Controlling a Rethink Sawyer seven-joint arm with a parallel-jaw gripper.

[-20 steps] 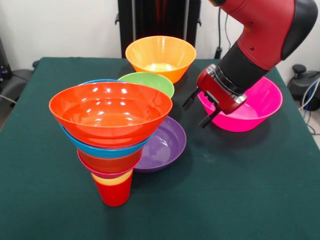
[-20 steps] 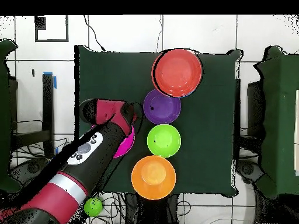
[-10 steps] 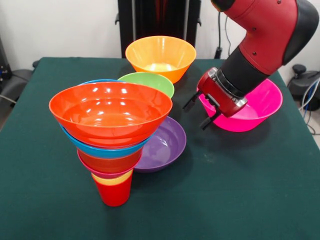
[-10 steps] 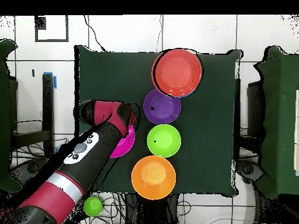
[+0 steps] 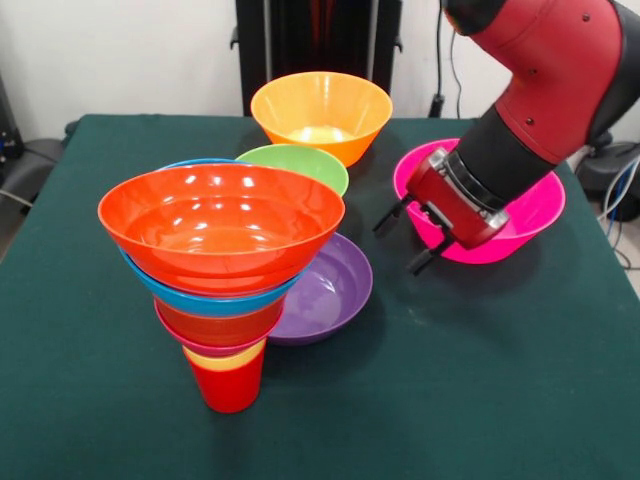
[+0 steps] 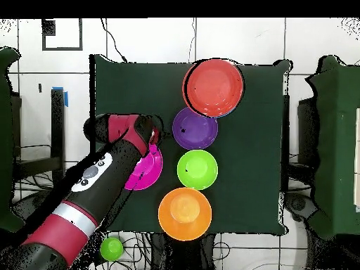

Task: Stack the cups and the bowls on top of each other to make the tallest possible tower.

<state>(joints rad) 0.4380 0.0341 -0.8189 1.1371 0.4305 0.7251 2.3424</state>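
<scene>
The arm (image 5: 540, 90) runs off the top and right edges up front, so its upper part isn't visible. It also covers the middle of the pink bowl (image 5: 530, 205), at about 3 o'clock. In the tower (image 5: 222, 270), the yellow cup (image 5: 226, 358) shows only a thin rim, and the blue bowl (image 5: 215, 298) just a band. From overhead the arm hides most of that pink bowl's (image 6: 149, 169) 9 o'clock side.

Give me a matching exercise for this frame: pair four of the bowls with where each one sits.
Things:
1. orange-red bowl
2. purple bowl
3. magenta-pink bowl
4. light orange bowl

Places:
A. partly behind the gripper
B. at the table's far edge, by the pedestal
C. top of the tower
D. on the table beside the tower

Pairs: 1-C, 2-D, 3-A, 4-B
</scene>
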